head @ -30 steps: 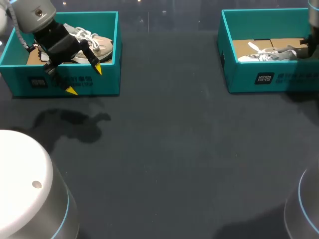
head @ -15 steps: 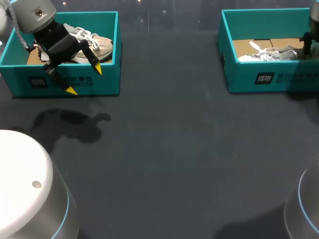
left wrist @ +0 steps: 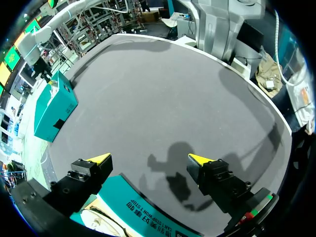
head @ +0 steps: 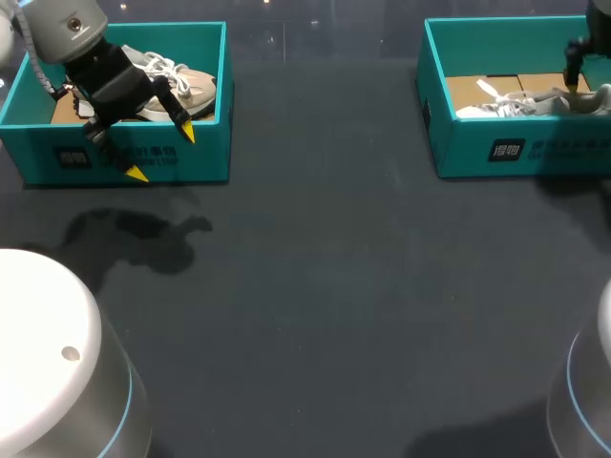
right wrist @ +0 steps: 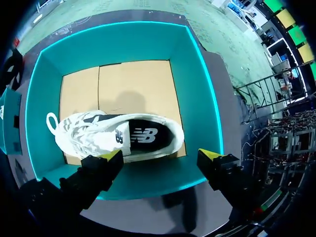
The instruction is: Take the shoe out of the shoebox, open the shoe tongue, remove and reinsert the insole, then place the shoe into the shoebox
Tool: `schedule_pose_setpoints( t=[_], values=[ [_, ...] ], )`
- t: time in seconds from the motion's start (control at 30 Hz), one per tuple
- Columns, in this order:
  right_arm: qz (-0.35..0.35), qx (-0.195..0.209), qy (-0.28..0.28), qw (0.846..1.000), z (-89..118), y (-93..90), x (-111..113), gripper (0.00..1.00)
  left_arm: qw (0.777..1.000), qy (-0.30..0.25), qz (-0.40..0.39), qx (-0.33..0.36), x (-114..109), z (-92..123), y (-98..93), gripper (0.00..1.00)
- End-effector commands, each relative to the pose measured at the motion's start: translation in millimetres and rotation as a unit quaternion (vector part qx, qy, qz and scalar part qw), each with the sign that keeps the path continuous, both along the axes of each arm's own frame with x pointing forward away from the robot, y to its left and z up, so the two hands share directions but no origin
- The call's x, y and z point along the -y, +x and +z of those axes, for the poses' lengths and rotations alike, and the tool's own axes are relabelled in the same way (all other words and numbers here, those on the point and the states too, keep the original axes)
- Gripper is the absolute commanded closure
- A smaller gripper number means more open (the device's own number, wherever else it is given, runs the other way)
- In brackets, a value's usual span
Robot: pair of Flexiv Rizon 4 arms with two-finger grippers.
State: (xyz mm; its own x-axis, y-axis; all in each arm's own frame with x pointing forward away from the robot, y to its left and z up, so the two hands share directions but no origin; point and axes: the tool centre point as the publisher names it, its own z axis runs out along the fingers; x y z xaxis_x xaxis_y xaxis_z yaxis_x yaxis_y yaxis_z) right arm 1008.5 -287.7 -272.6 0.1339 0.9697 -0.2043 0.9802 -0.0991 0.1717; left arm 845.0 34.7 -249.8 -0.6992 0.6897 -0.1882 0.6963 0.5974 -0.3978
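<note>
Right gripper (right wrist: pixel 160 155) is held spread and empty above the shoebox (right wrist: pixel 200 103), over one of its teal walls. The white shoe (right wrist: pixel 113 136) is seen lying inside that shoebox (opening turned upward). The left gripper (left wrist: pixel 148 159), likewise released, is held well apart from the shoebox, across the desk (head: pixel 334 286).

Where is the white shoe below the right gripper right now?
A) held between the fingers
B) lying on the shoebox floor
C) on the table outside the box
B: the shoe lies inside the shoebox, with the open right gripper above it.
</note>
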Motion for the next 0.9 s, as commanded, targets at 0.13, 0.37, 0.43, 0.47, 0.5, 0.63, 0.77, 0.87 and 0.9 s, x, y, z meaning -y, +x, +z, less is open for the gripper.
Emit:
schedule_pose_setpoints(
  t=[0.13,0.37,0.43,0.47,0.5,0.63,0.77,0.87,0.9],
  values=[
    [0.008,0.018,0.009,1.0,28,-32.1,-24,0.0,1.0,0.001,-0.001,0.0,0,0,0.2,0.0],
    [-0.005,0.025,0.012,1.0,46,-54.6,-54,0.0,1.0,0.001,-0.001,0.0,0,0,0.2,0.0],
    [-0.008,0.026,0.022,0.999,50,-60.5,-60,0.0,1.0,0.001,-0.001,0.0,0,0,0.2,0.0],
    [-0.008,0.028,0.029,0.999,52,-64.1,-63,0.0,1.0,0.001,-0.001,0.0,0,0,0.2,0.0],
    [-0.008,0.028,0.029,0.999,52,-64.1,-63,0.0,1.0,0.001,-0.001,0.0,0,0,0.2,0.0],
    [-0.008,0.028,0.029,0.999,52,-64.1,-63,0.0,1.0,0.001,-0.001,0.0,0,0,0.2,0.0],
    [-0.008,0.028,0.029,0.999,52,-64.1,-63,0.0,1.0,0.001,-0.001,0.0,0,0,0.2,0.0],
    [-0.008,0.028,0.029,0.999,52,-64.1,-63,0.0,1.0,0.001,-0.001,0.0,0,0,0.2,0.0],
    [-0.008,0.028,0.029,0.999,52,-64.1,-63,0.0,1.0,0.001,-0.001,0.0,0,0,0.2,0.0]
  ],
)
